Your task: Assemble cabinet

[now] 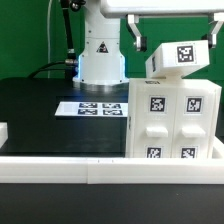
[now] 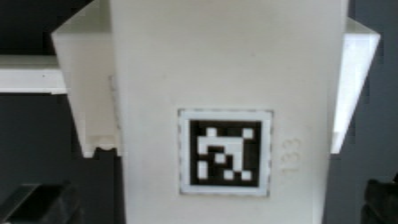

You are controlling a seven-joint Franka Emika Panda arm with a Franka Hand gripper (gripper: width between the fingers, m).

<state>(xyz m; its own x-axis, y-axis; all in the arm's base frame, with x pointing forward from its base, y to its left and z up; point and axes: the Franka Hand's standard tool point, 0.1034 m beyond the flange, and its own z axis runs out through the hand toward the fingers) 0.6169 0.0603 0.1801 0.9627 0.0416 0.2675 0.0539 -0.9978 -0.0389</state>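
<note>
**A:** What lies closest?

**B:** A white rail (image 1: 90, 166) along the front edge of the black tabletop (image 1: 40, 110). Just behind it, at the exterior view's right front corner, stands the cabinet (image 1: 172, 120), its face set with tagged panels.

**A:** And on top?

**B:** A smaller white tagged piece (image 1: 178, 58) sits tilted on the cabinet's top.

**A:** The gripper?

**B:** The gripper (image 1: 174, 38) hangs over that piece with its jaws spread wide. In the wrist view the dark fingers (image 2: 39, 205) stand clear on either side, holding nothing.

**A:** Anything else?

**B:** The marker board (image 1: 95, 107) lies flat mid-table, before the arm's base (image 1: 100, 62).
</note>
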